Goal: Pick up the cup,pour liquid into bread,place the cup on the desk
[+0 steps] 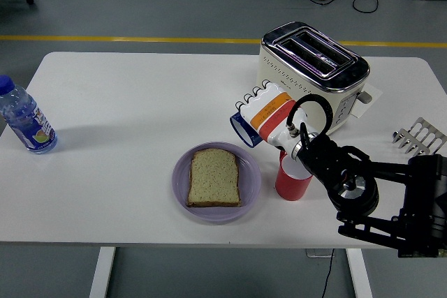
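Note:
My right hand [264,112], white with orange and red bands, is shut on a blue cup [242,130]. The cup is held on its side above the table, its mouth facing left and down, just beyond the upper right rim of the purple plate [179,185]. A slice of bread [214,178] lies flat on that plate. A red cup [290,183] stands upright on the table to the right of the plate, partly hidden under my wrist. No liquid is visible. My left arm does not show.
A chrome toaster [314,66] stands right behind my hand. A water bottle [25,121] stands at the table's left edge. A metal toast rack [419,138] sits at the right edge. The white table [126,102] ends close below the plate.

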Available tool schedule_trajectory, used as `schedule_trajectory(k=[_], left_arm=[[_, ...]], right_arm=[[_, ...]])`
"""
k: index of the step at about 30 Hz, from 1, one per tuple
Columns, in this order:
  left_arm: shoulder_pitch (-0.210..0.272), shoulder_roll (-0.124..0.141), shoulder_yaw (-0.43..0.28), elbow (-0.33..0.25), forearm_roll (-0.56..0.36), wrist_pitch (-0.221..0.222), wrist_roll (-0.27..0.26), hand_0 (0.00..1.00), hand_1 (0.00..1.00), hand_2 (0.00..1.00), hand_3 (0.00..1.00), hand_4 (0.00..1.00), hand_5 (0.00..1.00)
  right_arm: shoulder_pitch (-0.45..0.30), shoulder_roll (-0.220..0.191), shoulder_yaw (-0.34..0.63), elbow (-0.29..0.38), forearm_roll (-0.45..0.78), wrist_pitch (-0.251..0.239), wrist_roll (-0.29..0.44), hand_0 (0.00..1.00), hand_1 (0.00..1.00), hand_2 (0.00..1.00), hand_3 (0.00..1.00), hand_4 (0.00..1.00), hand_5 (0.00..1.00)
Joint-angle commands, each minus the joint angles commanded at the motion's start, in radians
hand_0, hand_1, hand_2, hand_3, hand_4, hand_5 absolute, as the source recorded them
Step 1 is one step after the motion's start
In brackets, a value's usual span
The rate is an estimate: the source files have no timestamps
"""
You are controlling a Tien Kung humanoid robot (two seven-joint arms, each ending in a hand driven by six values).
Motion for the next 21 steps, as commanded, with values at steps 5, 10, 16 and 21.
schedule_trajectory(k=[5,10,16,21], left_arm=[[-0.003,0.0,-0.009,0.0,0.004,0.0,0.0,0.635,0.646,0.656,0.51,0.24,0.847],[-0.006,0.001,-0.017,-0.001,0.009,0.0,0.0,0.635,0.646,0.656,0.51,0.242,0.848],[-0.006,0.002,-0.018,0.0,0.014,0.0,0.0,0.635,0.647,0.656,0.509,0.242,0.848],[-0.007,0.002,-0.022,-0.001,0.019,0.0,0.0,0.635,0.647,0.656,0.509,0.241,0.847]], right_arm=[[-0.019,-0.012,0.037,0.001,0.0,-0.02,0.0,0.51,0.496,0.596,0.566,0.62,0.002],[-0.069,-0.033,0.116,0.018,0.01,-0.088,0.0,0.517,0.497,0.598,0.564,0.636,0.002],[-0.158,-0.067,0.253,0.049,0.173,-0.206,0.0,0.517,0.497,0.599,0.56,0.64,0.002],[-0.259,-0.08,0.411,0.083,0.347,-0.296,0.0,0.531,0.497,0.598,0.557,0.642,0.002]])
